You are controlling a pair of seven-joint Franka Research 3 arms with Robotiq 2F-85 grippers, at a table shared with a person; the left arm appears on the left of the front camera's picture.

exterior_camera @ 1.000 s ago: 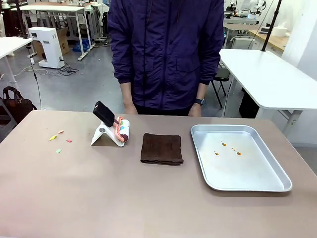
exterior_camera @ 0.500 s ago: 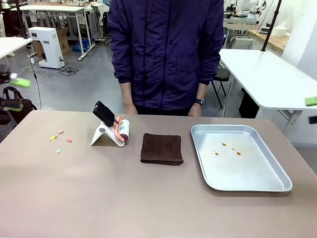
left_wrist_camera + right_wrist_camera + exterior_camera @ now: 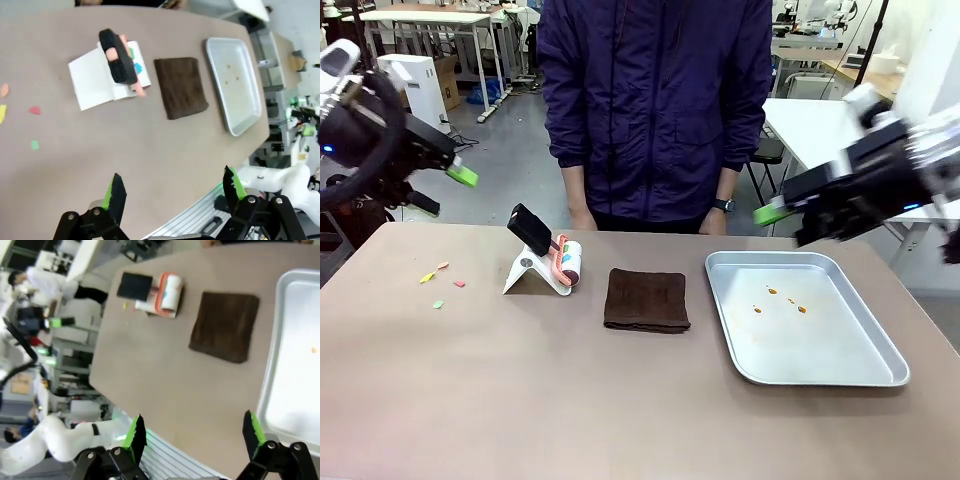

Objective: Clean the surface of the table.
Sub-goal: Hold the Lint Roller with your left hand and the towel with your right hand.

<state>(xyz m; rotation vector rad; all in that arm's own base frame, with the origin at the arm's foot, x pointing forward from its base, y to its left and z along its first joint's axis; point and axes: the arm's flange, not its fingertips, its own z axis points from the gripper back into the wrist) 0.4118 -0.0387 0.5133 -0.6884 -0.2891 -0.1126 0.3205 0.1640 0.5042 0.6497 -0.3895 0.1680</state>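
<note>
The brownish-tan table point(image 3: 520, 380) carries a few coloured paper scraps point(image 3: 428, 277) near its left end, also seen as scraps point(image 3: 34, 110) in the left wrist view. My left gripper point(image 3: 445, 190) hangs open above the table's far left corner, well above the scraps. My right gripper point(image 3: 788, 225) hangs open over the far edge of the metal tray point(image 3: 820, 340). Both wrist views look down from high up: the left gripper point(image 3: 173, 185) and the right gripper point(image 3: 193, 429) have their jaws wide apart with nothing between them.
A lint roller point(image 3: 565, 262) with a black handle leans on a white stand. To its right lies a folded brown cloth point(image 3: 646, 298). The tray holds small orange crumbs point(image 3: 772, 291). A person in a purple jacket point(image 3: 655, 100) stands at the far edge.
Both arms have come into the front view from the sides, the left at upper left and the right at upper right. Nothing on the table has moved.
</note>
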